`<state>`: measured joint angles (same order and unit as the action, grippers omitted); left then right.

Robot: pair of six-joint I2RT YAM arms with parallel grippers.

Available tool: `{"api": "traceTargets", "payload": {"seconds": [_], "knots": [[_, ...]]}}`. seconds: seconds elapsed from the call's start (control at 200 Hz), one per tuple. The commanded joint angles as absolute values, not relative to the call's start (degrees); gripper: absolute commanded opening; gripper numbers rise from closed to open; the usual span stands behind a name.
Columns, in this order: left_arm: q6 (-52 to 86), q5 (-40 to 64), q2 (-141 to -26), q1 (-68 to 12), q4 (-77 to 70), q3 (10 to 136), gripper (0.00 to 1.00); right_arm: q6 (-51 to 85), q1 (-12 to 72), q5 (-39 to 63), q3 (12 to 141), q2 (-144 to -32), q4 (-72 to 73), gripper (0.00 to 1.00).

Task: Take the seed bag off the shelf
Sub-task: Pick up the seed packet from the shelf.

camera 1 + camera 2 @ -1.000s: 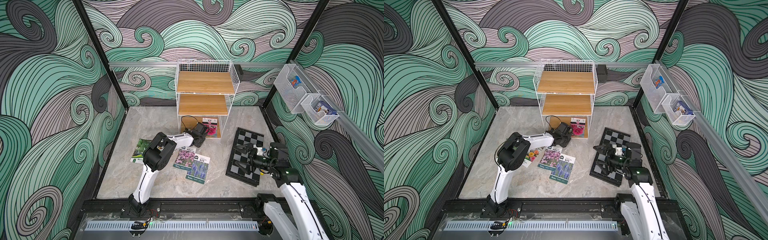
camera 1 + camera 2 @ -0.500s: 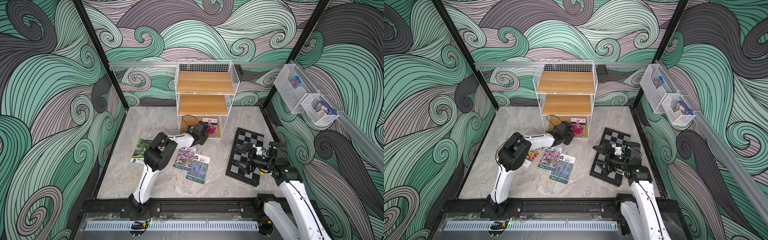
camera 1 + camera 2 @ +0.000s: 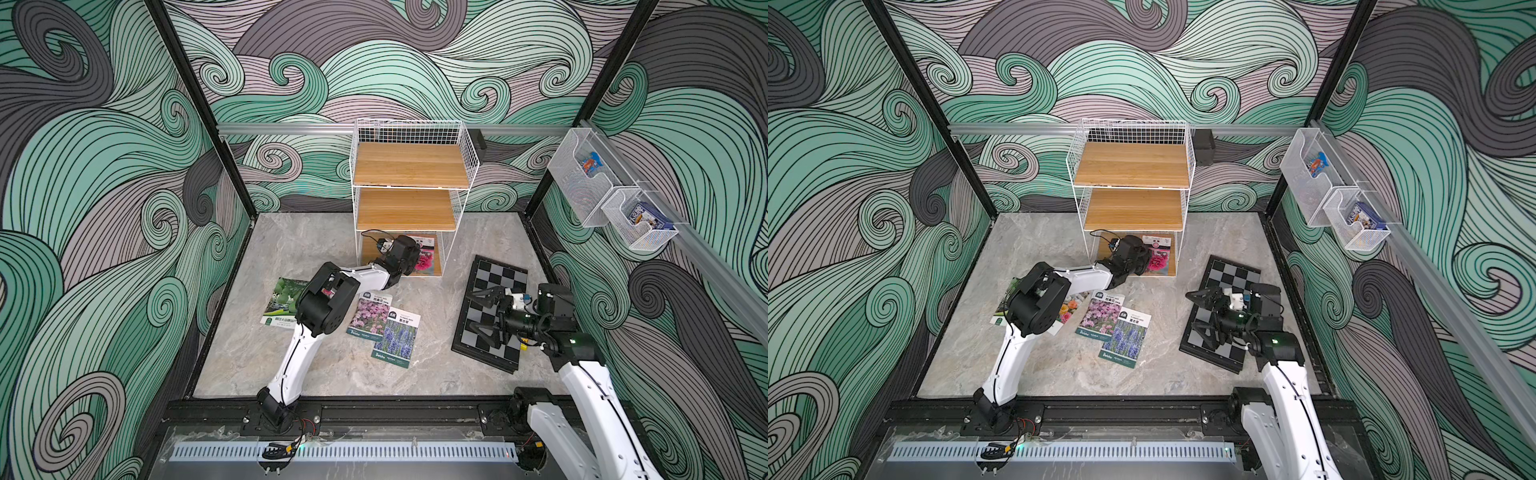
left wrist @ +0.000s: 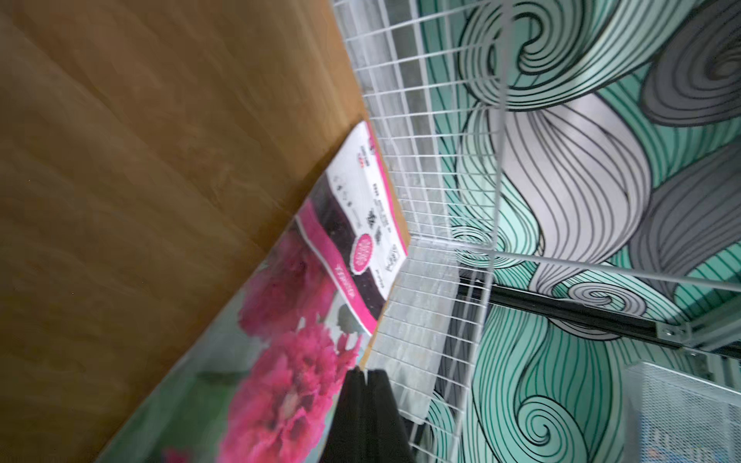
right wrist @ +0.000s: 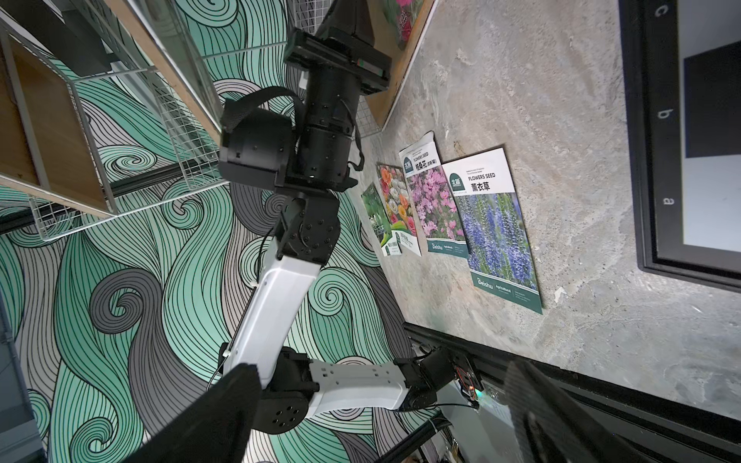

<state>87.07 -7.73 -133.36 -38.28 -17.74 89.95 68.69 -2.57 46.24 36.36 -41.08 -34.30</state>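
The shelf (image 3: 411,166) (image 3: 1133,166) is a white wire rack with wooden boards, standing at the back. A seed bag (image 3: 428,261) (image 3: 1159,261) with pink flowers lies flat on its bottom board (image 4: 140,160). My left gripper (image 3: 415,258) (image 3: 1145,259) reaches into that bottom tier, shut. In the left wrist view its closed tips (image 4: 365,373) sit over the seed bag's (image 4: 304,320) edge near the wire side; I cannot tell if they pinch it. My right gripper (image 3: 478,313) (image 3: 1200,313) (image 5: 381,409) hangs open and empty over the chessboard.
A chessboard (image 3: 500,278) lies on the floor to the right. Loose seed bags lie in front of the shelf: lavender (image 3: 397,338), pink (image 3: 368,311) and green (image 3: 282,299). Clear bins (image 3: 582,178) hang on the right wall. The two upper boards are bare.
My left gripper has moved a little farther into the shelf's bottom tier, toward the pink-flower bag, still shut. The right arm has not moved.
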Motion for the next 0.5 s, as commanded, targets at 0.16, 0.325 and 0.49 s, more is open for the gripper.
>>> {"api": "traceTargets", "payload": {"seconds": [0.16,0.325,0.49], "knots": [[86.75,-7.28,-136.05,-38.58,-9.55,90.98,0.00,68.15,-2.77,47.20,35.63,-40.56,-34.64,0.99],[85.82,-4.18,-134.69,-38.65,4.71,94.65,0.00,68.38,-2.77,47.20,36.02,-40.69,-34.57,0.99],[82.99,-3.42,-132.21,-39.19,15.31,97.03,0.00,69.11,-2.75,47.27,35.70,-40.35,-34.57,0.99]]}}
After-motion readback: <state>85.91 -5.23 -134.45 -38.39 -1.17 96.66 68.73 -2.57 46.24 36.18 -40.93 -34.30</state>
